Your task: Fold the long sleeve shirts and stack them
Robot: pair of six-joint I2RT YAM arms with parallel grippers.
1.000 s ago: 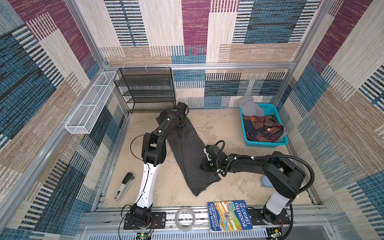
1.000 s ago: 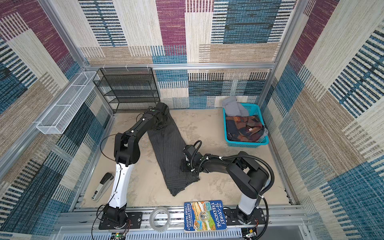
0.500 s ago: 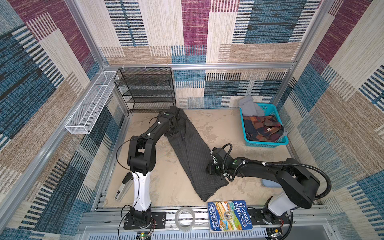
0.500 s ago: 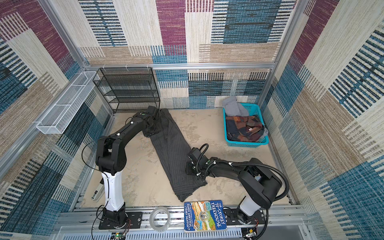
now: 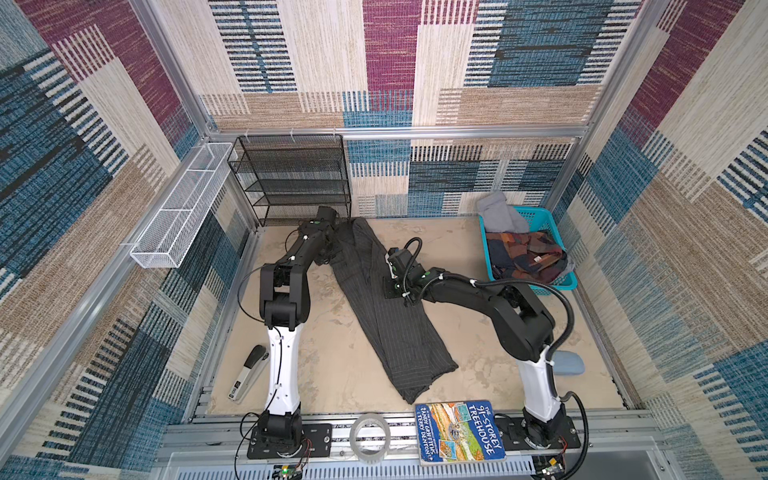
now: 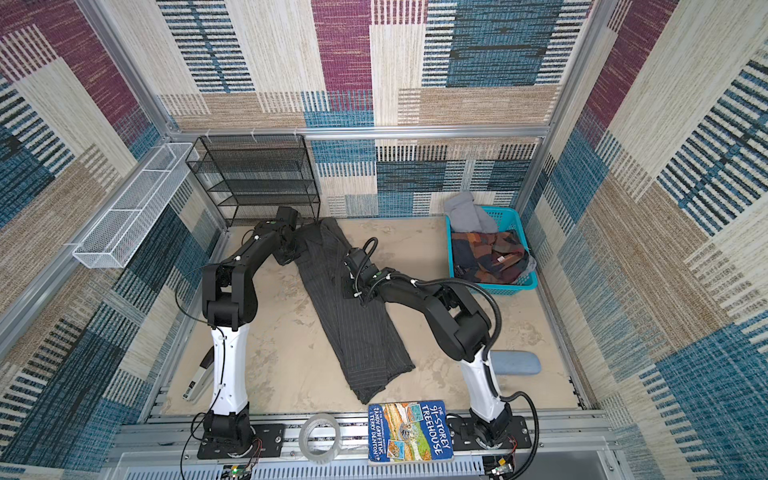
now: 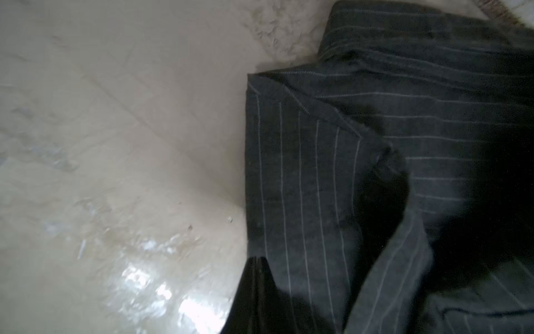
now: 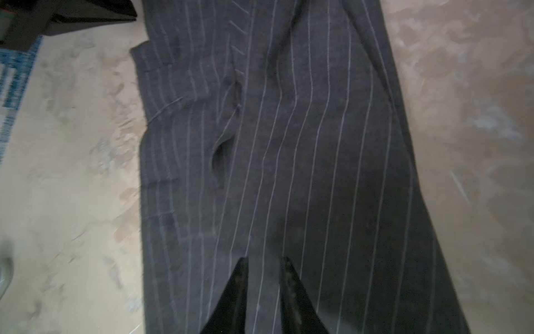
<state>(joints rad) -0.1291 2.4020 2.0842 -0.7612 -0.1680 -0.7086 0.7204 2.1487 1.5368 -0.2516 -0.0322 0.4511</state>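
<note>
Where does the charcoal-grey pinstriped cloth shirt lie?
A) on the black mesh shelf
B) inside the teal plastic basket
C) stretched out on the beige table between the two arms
C: in both top views the charcoal-grey pinstriped cloth shirt lies as one long strip on the beige table, between the two arms.

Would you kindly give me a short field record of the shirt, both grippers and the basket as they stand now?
shirt: charcoal pinstriped shirt, lying as a long narrow strip diagonally across the table
left gripper: left gripper shut, at the shirt's far end; grip on cloth unclear
right gripper: right gripper slightly open, above the shirt's middle
basket: blue basket, far right, holding other clothes
folded stack: none yet
</note>
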